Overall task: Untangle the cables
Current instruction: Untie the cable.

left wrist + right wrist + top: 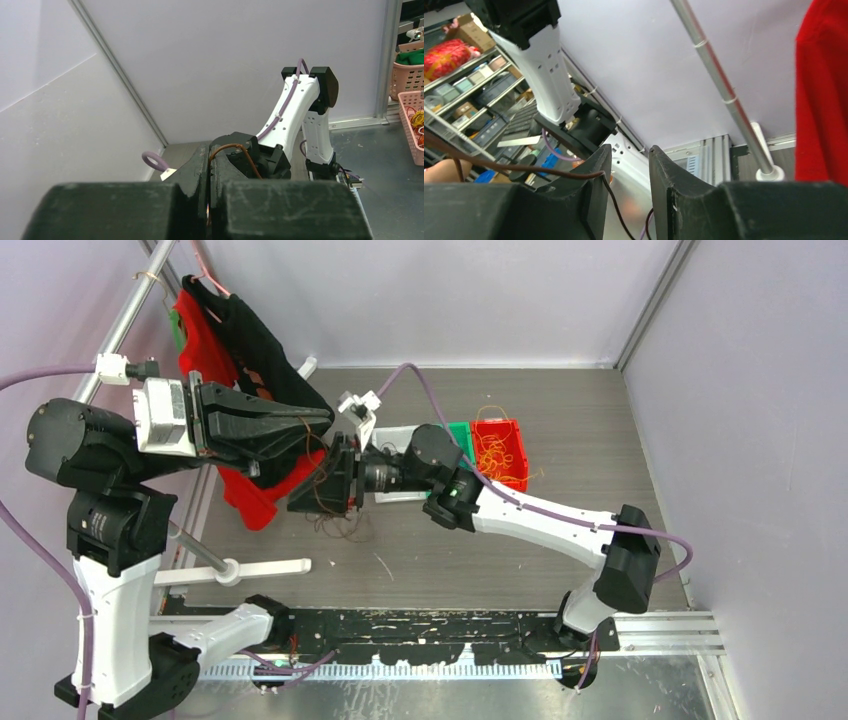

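The cables (pixel 338 517) hang as a small tangle of dark brown and orange strands above the table, between the two grippers. My left gripper (pixel 326 422) reaches in from the left, and in the left wrist view it (pixel 210 162) is shut on a thin orange-brown strand (pixel 236 146) that arches out of its tips. My right gripper (pixel 305 498) comes from the right and sits just under the left one. In the right wrist view it (pixel 630 157) shows a clear gap. A dark brown strand (pixel 549 171) lies over its left finger and drops into that gap, unpinched.
A red bin (pixel 512 440) holding loose orange strands and a green bin (pixel 458 430) stand at the back right. Red and black clothes (pixel 235 335) hang on a metal rack (pixel 118 332) at the left, its white foot (pixel 262 567) on the table. A stray strand (pixel 383 566) lies nearby.
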